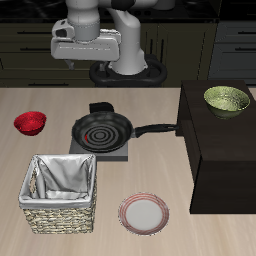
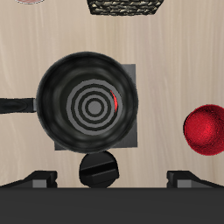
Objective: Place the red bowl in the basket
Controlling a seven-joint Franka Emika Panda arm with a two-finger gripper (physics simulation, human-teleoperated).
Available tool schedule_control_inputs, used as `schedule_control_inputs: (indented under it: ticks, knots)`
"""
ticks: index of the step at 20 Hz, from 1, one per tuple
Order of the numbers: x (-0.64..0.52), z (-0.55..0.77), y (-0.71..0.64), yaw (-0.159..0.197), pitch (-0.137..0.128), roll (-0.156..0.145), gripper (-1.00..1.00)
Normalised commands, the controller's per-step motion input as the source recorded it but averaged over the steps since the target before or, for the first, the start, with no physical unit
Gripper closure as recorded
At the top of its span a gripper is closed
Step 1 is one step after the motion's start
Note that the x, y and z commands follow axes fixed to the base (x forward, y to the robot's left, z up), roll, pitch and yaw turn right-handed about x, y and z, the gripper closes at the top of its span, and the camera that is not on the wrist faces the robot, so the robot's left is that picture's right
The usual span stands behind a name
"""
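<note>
End effector (image 2: 112,178) raised above worktop (image 1: 200,235), fingers spread, nothing held. Frying pan (image 1: 100,131) ahead, toward the front. Red bowl (image 1: 30,123) on worktop, 9 o'clock of pan, untouched. Basket (image 1: 62,194) at 7 o'clock of pan, near front edge.

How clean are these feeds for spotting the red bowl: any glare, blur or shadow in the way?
Exterior view: sharp, evenly lit; the red bowl stands out on the pale table, with only a soft shadow inside the basket. Wrist view: also sharp; the bowl's gloss gives a mild highlight, and the frying pan shows a small red glint.
</note>
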Motion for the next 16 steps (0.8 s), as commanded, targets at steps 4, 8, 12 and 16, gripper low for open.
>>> schedule_control_inputs:
  ticks: [4,8,12,16]
  knots:
    - [0.15,0.01,-0.38,-0.034,0.005,0.002,-1.00]
    - [0.05,0.01,-0.33,-0.030,0.002,0.006,-1.00]
    - [0.03,0.00,-0.42,-0.010,-0.003,-0.030,-1.00]
    - [0.01,0.06,-0.32,-0.022,-0.005,-0.015,-1.00]
